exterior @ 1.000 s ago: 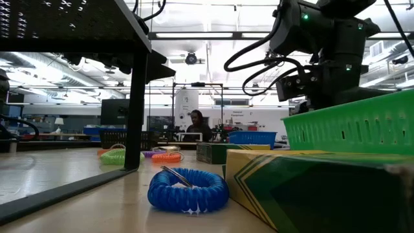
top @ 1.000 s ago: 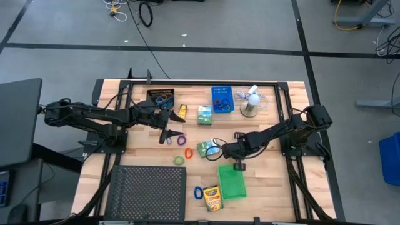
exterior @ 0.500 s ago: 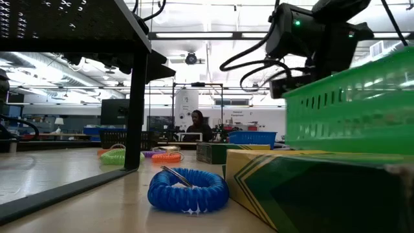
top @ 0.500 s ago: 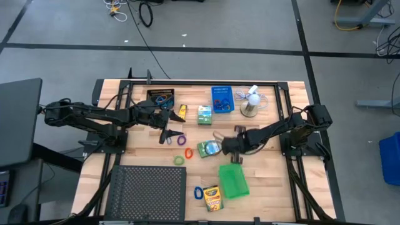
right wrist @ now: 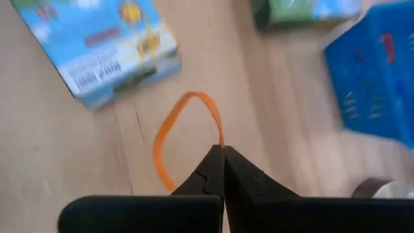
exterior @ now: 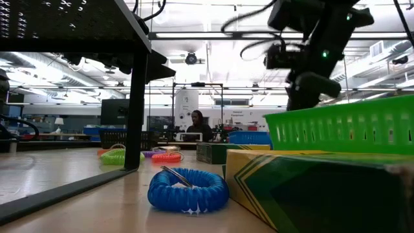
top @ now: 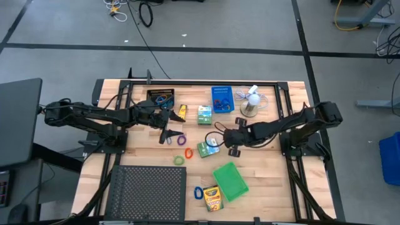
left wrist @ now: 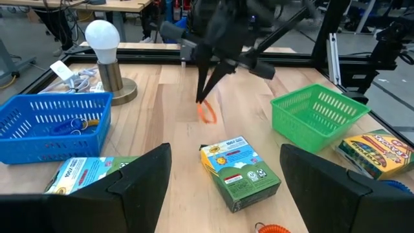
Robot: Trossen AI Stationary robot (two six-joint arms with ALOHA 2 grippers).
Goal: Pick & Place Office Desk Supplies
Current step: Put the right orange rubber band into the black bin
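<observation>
**Right wrist view: orange band pinched, lift it clear**

Right wrist view puts us at the tips of the right gripper, which we see fully closed, its two dark fingers pressed together on one strand of an orange rubber-band loop. The loop hangs slack from the pinch above bare wood, near a green-white small box and not touching it. The left wrist view confirms the hold: the same gripper hangs above the table with the orange loop dangling under its points, between the blue bin and the green bin.

We judge the step to be handing this band over to the left gripper. To do it well we should keep the pinch firm, since only a thin strand is caught, rise straight before travelling so the loop does not drag on the box, and move slowly enough that it does not swing. The blue bin lies nearest, beside the white lamp, so we should steer clear of the lamp.

Farther out, the left gripper waits with its jaws spread, holding nothing, above the purple band.
</observation>
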